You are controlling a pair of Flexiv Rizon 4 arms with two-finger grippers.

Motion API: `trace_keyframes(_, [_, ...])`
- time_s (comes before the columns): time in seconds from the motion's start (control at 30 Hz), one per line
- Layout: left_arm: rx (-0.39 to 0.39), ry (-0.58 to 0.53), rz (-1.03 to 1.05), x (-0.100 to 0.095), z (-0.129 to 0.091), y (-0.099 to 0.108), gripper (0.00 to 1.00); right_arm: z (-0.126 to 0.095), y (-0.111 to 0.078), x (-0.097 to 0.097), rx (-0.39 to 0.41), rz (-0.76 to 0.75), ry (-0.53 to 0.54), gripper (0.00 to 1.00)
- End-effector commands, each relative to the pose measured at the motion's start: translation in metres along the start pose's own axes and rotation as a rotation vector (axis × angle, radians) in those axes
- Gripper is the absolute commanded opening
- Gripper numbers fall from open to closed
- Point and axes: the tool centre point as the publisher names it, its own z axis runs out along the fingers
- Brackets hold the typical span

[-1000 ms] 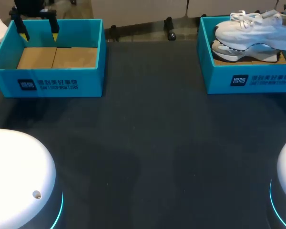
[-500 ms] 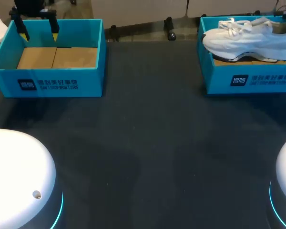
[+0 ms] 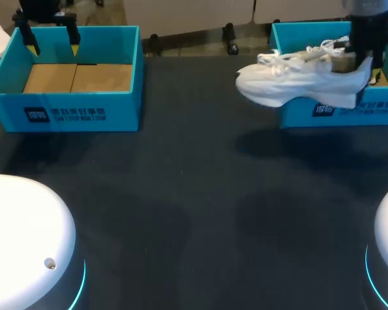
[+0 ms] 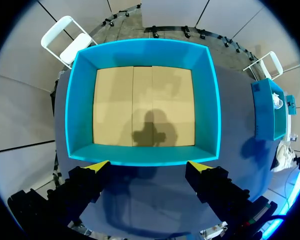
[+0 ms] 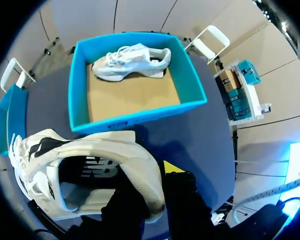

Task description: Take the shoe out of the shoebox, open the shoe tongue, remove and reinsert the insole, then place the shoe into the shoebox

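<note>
The dark surface [image 3: 194,194] carries two blue shoeboxes, one at each far corner. The left shoebox [image 3: 64,113] shows only its bare cardboard floor. In the right wrist view, the right shoebox [image 5: 135,117] holds a second shoe [image 5: 132,59], white, lying on its side against the far wall.

The white shoe [image 3: 291,84] hangs in the air above the surface, in front of the right shoebox's near left corner and outside its walls. It is roughly level, its toe points toward the left shoebox, and its shadow falls on the surface below.

The right fingers [image 3: 360,55] come down onto the shoe's heel and are clenched on the heel wall. In the wrist view one yellow-tipped finger [image 5: 171,167] presses the outside of the heel. The other goes down inside the opening, where the dark insole shows.

The left fingers [image 3: 73,40] hang over the near side of the left shoebox. They are spread wide and released, with nothing between them. From the left wrist, the box lies ahead of the yellow tips [image 4: 97,166].
</note>
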Motion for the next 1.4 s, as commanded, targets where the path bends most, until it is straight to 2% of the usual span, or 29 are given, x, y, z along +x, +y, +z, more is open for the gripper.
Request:
trace_keyframes(0.03, [0.000,0.000,0.000,0.000,0.000,0.000,1.00,-0.011,-0.027,0.019,-0.017,-0.001,-0.029,0.00])
trace_keyframes(0.57, [0.000,0.000,0.000,0.000,0.000,0.000,1.00,-0.032,-0.117,0.085,0.005,-0.009,-0.045,0.00])
trace_keyframes(0.83, [0.000,0.000,0.000,0.000,0.000,0.000,1.00,-0.029,-0.162,0.107,0.015,-0.014,-0.055,0.00])
trace_keyframes(1.07, [0.000,0.000,0.000,0.000,0.000,0.000,1.00,-0.028,-0.200,0.117,0.016,-0.037,-0.063,0.00])
trace_keyframes(1.2, [0.000,0.000,0.000,0.000,0.000,0.000,1.00,-0.025,-0.215,0.125,0.021,-0.053,-0.077,0.00])
trace_keyframes(1.4, [0.000,0.000,0.000,0.000,0.000,0.000,1.00,-0.009,-0.226,0.141,0.021,-0.076,-0.074,0.00])
